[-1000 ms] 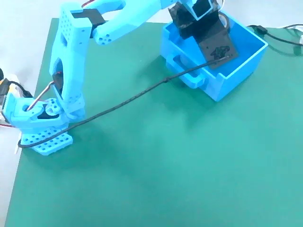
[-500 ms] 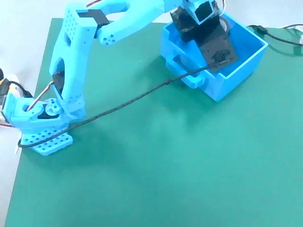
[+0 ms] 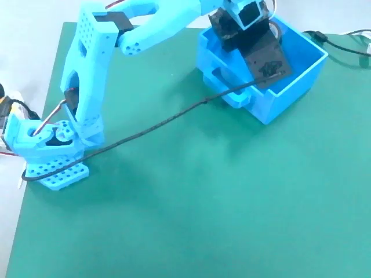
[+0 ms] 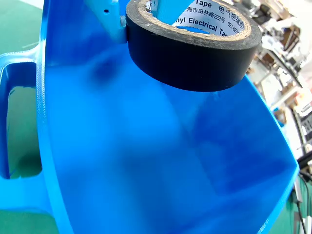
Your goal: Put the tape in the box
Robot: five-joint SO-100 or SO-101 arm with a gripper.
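The black tape roll [image 4: 195, 53], with a pale printed core, fills the top of the wrist view and hangs above the inside of the blue box [image 4: 146, 161]. My gripper [image 4: 139, 14] is shut on the roll, with one blue finger [image 4: 109, 17] outside its wall and the other inside the core. In the fixed view the gripper [image 3: 264, 62] reaches down into the box [image 3: 281, 101] at the upper right of the mat. The tape itself is hidden there by the dark wrist parts. The box's loop handle [image 4: 17, 63] faces the arm's base.
A green mat [image 3: 203, 202] covers the table. The arm's base [image 3: 52, 156] stands at the mat's left edge. A black cable [image 3: 168, 119] runs from the base over the mat to the gripper's wrist. Another cable [image 3: 342, 41] lies behind the box at the right.
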